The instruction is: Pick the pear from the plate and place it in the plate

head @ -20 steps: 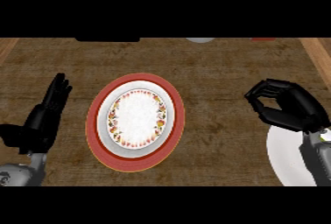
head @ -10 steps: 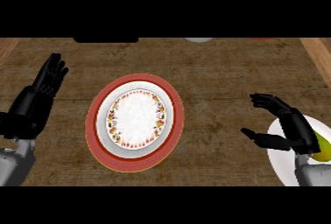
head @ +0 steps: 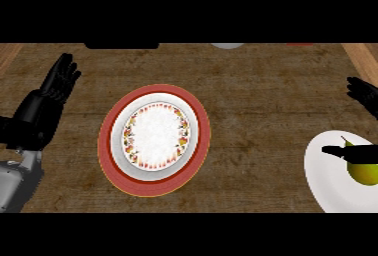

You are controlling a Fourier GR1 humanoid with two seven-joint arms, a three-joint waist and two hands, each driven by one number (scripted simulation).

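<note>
A yellow-green pear (head: pixel 363 173) lies on a plain white plate (head: pixel 327 176) at the lower right edge of the head view. My right hand (head: pixel 363 94) shows at the right edge, open, its fingers spread above the plate and its thumb crossing just over the pear's top; nothing is held. In the middle of the counter a white plate with a flowered rim (head: pixel 155 136) rests on a larger red plate (head: pixel 108 150). My left hand (head: pixel 37 117) rests open at the far left, fingers pointing up, apart from both plates.
A dark object (head: pixel 122 45) and a pale round thing (head: pixel 227 45) sit along the counter's far edge. A lighter wooden strip (head: pixel 360 54) runs down the right side. Brown wooden countertop lies between the two plate sets.
My right hand went from curled to open and drew back to the right edge, uncovering the pear and white plate. My left hand shifted slightly up and left.
</note>
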